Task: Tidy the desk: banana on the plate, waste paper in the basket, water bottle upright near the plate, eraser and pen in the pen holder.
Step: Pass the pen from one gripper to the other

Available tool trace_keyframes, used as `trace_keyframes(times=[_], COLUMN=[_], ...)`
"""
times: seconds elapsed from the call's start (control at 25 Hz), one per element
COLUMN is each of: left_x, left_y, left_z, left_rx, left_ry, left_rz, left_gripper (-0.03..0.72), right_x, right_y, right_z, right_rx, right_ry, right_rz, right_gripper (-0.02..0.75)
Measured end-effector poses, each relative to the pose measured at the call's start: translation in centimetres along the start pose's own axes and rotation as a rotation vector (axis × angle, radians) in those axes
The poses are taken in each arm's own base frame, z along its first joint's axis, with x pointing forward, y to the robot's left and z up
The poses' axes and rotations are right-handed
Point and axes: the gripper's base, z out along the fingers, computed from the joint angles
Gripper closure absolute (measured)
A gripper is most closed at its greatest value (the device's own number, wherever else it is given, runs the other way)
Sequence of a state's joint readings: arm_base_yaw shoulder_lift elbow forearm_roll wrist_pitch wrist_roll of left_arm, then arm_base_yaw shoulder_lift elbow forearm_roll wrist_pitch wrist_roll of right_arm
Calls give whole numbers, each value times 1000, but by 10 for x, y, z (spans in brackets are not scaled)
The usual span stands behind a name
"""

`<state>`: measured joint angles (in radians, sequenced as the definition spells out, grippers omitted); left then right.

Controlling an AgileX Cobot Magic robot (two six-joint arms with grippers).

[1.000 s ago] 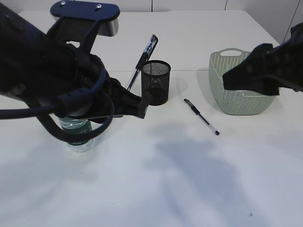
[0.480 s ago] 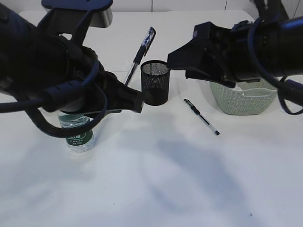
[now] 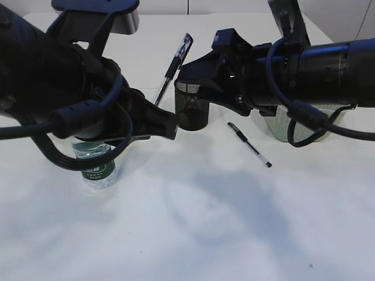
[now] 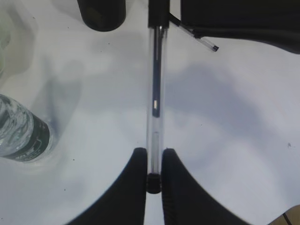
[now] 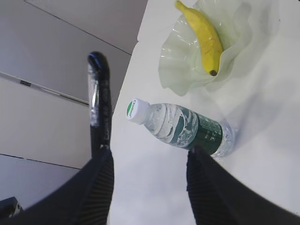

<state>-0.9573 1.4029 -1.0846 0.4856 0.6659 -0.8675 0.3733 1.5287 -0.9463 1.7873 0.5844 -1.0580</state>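
Observation:
My left gripper [image 4: 155, 161] is shut on the end of a clear pen [image 4: 155, 93], which sticks up slanted beside the black mesh pen holder [image 3: 196, 114]. A second pen [image 3: 249, 144] lies on the table to the holder's right. My right gripper [image 5: 150, 154] is open with nothing between its fingers, and its arm [image 3: 293, 64] reaches left over the holder. The banana [image 5: 199, 33] lies on the clear plate [image 5: 180, 75]. The water bottle [image 3: 96, 170] stands upright close to the plate. Eraser and waste paper are out of view.
The green basket [image 3: 293, 129] stands at the right, mostly hidden behind the right arm. The left arm [image 3: 58, 88] fills the left of the exterior view above the bottle. Bare white table spreads across the front.
The right arm has swung from over the basket leftward to above the pen holder. The left arm, still holding the pen, has barely moved.

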Motion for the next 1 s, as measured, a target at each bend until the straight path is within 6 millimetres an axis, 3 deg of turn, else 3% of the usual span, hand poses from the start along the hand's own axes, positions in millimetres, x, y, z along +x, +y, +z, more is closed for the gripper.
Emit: trace_keyframes(times=[0.32,0.72,1.0], left_x=[0,0,0], left_y=[0,0,-1], left_z=[0,0,0], left_rx=[0,0,7], left_ry=[0,0,-1], left_rz=[0,0,-5], left_gripper=[664,664,664], right_x=[2,-13,-18], right_y=[2,17,13], right_z=[1,2,12], right_rx=[-36,-83,-81], right_ry=[18,-14,-10], right_rz=[-35,-78,-77], right_gripper=[360,360,360])
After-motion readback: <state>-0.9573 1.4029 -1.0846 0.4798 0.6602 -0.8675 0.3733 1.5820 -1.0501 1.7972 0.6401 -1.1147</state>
